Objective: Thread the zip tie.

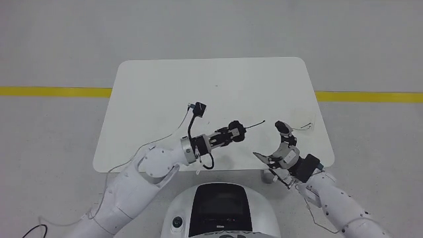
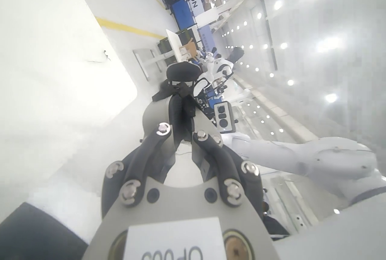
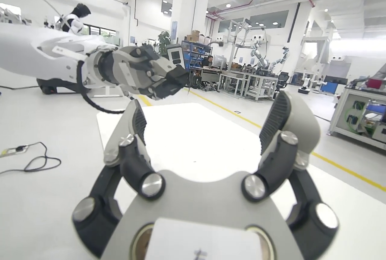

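Pinching a thin black zip tie [image 1: 255, 125] in the pressed-together left pincer [image 1: 235, 131] above the smooth white, round-cornered bench [image 1: 198, 86], its free end poking toward the right pincer [image 3: 211, 113], spread wide nearby, ribbed black pads [image 3: 275, 115] facing inward.

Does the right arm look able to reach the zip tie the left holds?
Probably yes: the right gripper is open, the zip tie sticks out of the left gripper toward it, nothing between.

Left claw [image 1: 239, 130] closed, right claw [image 3: 208, 101] agape
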